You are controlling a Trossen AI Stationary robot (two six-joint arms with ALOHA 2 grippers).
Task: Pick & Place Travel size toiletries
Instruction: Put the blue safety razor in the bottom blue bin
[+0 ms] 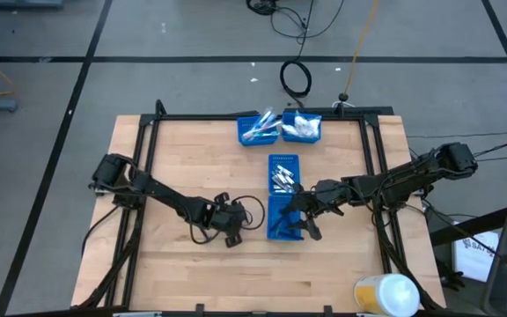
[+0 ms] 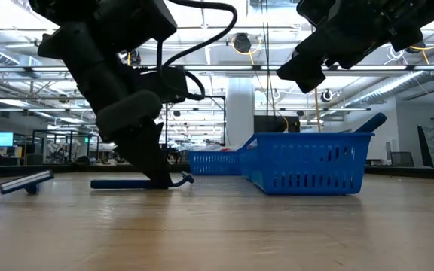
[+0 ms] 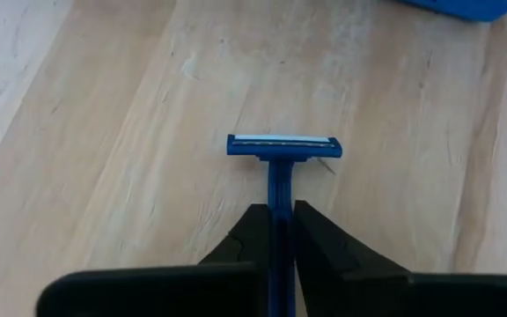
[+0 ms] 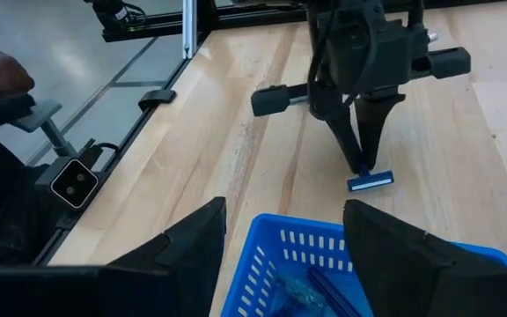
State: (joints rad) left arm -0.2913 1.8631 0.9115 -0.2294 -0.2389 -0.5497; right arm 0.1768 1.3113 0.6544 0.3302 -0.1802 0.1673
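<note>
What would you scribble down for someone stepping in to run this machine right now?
Left pincer: shut on a blue razor that lies on the wood table, next to the nearest blue bin.
Right pincer: open, hovering above that bin, holding nothing.
Done: some razors already lie in the nearest bin; the silvery tubes sit in the middle bin; two far bins hold more toiletries.
Left: lift the gripped razor into its bin. In the low view, another razor lies loose on the table.
</note>
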